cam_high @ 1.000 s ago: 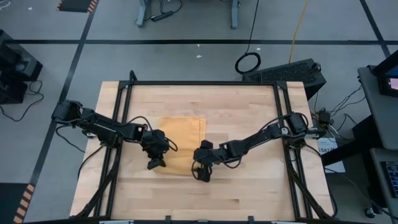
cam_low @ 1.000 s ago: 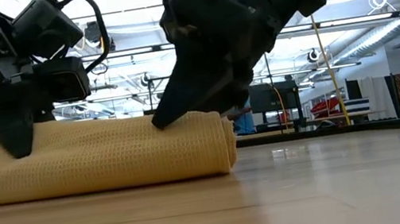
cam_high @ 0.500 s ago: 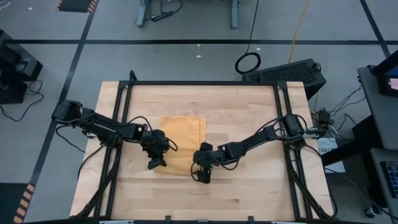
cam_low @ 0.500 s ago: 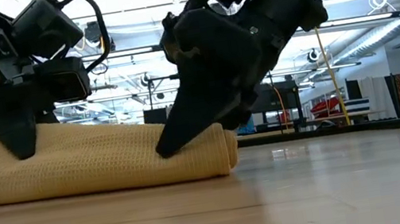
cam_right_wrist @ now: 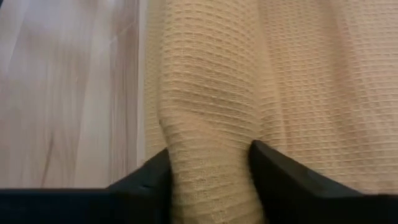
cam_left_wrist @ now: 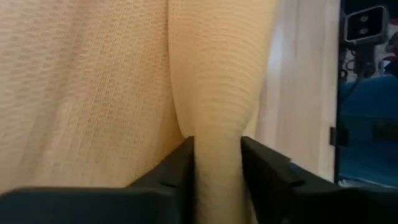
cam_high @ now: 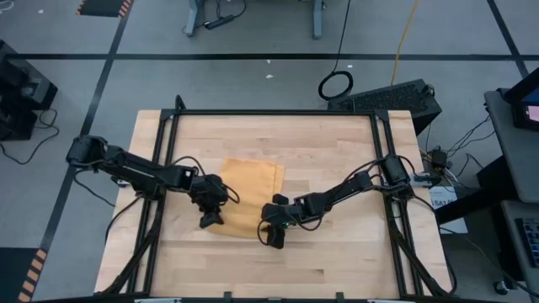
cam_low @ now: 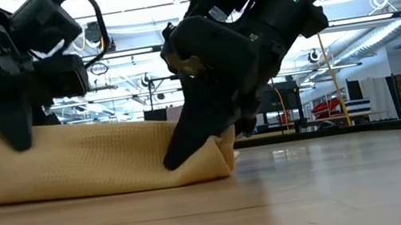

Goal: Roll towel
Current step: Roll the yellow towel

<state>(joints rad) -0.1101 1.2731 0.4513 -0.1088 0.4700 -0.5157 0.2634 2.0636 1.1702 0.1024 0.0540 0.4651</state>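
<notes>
The roll looks barely begun: the towel (cam_high: 249, 194) lies mostly flat near the centre of the high view, on the wooden table (cam_high: 328, 143), and only its lower edge, the one toward the bottom of that frame, is gathered into a thick fold. Most of the cloth above that edge is yet to be wound, so I judge the bulk of the rolling is left. The left gripper (cam_high: 210, 220) sits at the fold's left end, just left of centre in the high view, and its wrist picture shows the two dark fingers (cam_left_wrist: 180, 171) pinched on a ridge of fabric. The right gripper (cam_high: 274, 237) sits at the fold's right end, slightly lower in the frame, and its fingers (cam_right_wrist: 273, 171) likewise clamp a fat roll of cloth. In the low view both arms come down from the top of the frame, the left one near-vertical at far left, the right one slanting steeply down to the fold's corner at centre.
</notes>
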